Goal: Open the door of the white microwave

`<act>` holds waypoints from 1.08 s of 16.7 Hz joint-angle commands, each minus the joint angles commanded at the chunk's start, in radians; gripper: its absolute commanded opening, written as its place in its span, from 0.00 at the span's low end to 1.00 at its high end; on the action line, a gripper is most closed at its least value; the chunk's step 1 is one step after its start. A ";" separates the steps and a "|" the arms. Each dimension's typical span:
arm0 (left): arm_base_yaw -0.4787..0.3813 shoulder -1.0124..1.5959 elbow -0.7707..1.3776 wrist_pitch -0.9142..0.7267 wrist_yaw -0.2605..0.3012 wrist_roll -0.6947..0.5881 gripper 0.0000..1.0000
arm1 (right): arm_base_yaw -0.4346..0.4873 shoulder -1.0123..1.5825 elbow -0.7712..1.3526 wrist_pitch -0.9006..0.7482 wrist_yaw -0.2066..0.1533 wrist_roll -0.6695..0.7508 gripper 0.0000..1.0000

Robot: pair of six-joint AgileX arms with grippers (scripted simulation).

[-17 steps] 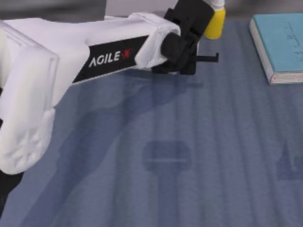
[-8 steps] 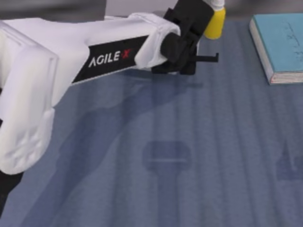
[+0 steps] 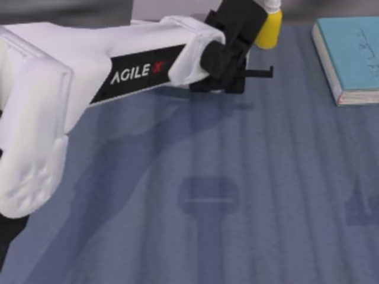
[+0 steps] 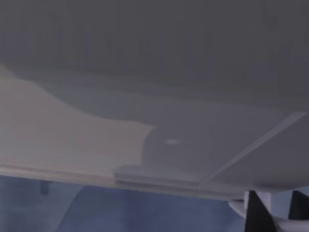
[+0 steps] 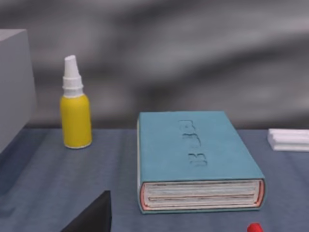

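Note:
The white microwave (image 3: 169, 9) stands at the table's far edge, mostly covered by my left arm in the top view. Its pale grey side (image 5: 14, 87) shows in the right wrist view. My left gripper (image 3: 249, 66) is close against the microwave's front right. The left wrist view is filled by the microwave's pale surface (image 4: 145, 111), with the left gripper (image 4: 277, 215) just below its lower edge. I cannot tell which surface is the door, nor whether it stands ajar. My right gripper (image 5: 96, 217) stays parked, out of the top view.
A yellow bottle (image 3: 269, 26) stands just right of the left gripper. A light-blue book (image 3: 349, 53) lies at the far right. The right wrist view shows a stack of white pads (image 5: 289, 140) beyond the book and a small red thing (image 5: 254, 227).

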 joint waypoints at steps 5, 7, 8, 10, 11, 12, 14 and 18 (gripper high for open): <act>0.000 0.000 0.000 0.000 0.000 0.000 0.00 | 0.000 0.000 0.000 0.000 0.000 0.000 1.00; 0.000 0.000 0.000 0.000 0.000 0.000 0.00 | 0.000 0.000 0.000 0.000 0.000 0.000 1.00; -0.009 0.006 -0.001 0.000 0.006 -0.004 0.00 | 0.000 0.000 0.000 0.000 0.000 0.000 1.00; -0.006 -0.004 -0.017 0.010 0.010 0.008 0.00 | 0.000 0.000 0.000 0.000 0.000 0.000 1.00; -0.003 -0.016 -0.034 0.021 0.016 0.020 0.00 | 0.000 0.000 0.000 0.000 0.000 0.000 1.00; 0.002 -0.030 -0.054 0.033 0.025 0.033 0.00 | 0.000 0.000 0.000 0.000 0.000 0.000 1.00; 0.007 -0.053 -0.090 0.057 0.041 0.058 0.00 | 0.000 0.000 0.000 0.000 0.000 0.000 1.00; 0.009 -0.059 -0.101 0.063 0.047 0.066 0.00 | 0.000 0.000 0.000 0.000 0.000 0.000 1.00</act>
